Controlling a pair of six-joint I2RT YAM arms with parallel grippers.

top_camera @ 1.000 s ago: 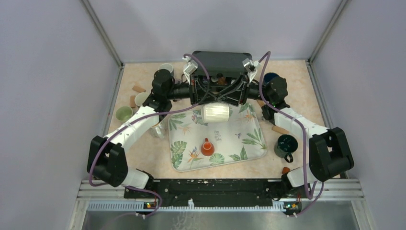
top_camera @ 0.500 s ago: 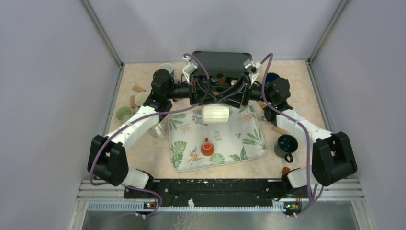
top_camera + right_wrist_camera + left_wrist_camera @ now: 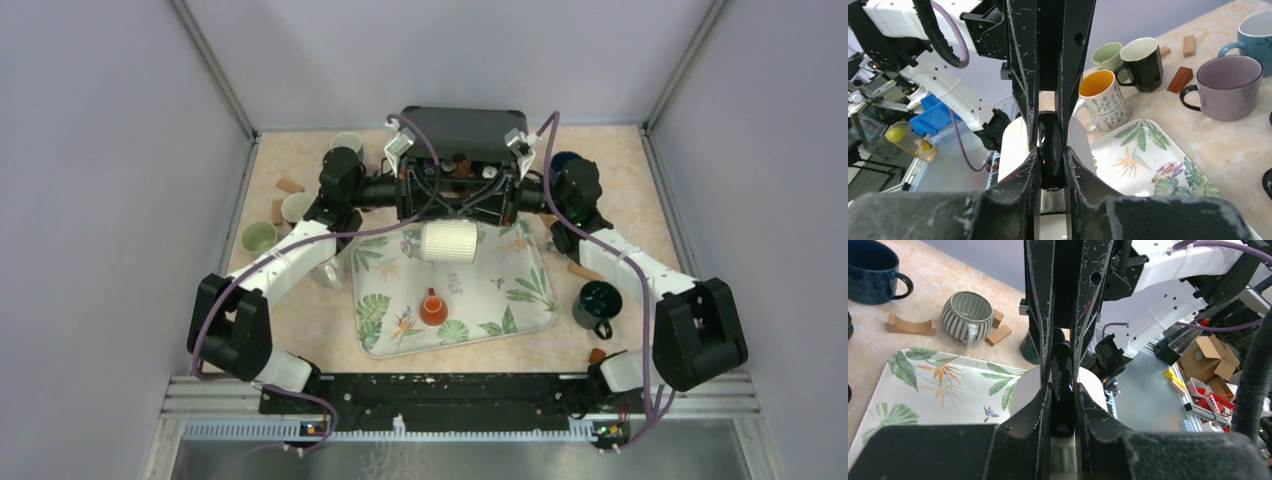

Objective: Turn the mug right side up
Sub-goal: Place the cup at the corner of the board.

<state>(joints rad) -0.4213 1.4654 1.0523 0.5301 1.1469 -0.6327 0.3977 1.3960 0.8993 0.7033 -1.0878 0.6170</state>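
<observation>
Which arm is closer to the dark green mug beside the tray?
Right. The right arm passes close beside the dark green mug; the left arm lies on the opposite side of the tray.

Three plain, pale lavender-grey walls close the scene: the left wall (image 3: 100,200), the far wall (image 3: 450,50) and the right wall (image 3: 780,200). Slim metal posts stand in the far corners, one on the left (image 3: 215,65) and one on the right (image 3: 685,60). The table (image 3: 620,150) has a beige, marbled top, with an aluminium rail (image 3: 200,400) along its near edge and a dull grey metal surface (image 3: 450,460) nearer still. Light is soft and even. Beyond the table, the wrist views show cardboard boxes (image 3: 1208,352) and a blue bin (image 3: 935,115).
</observation>
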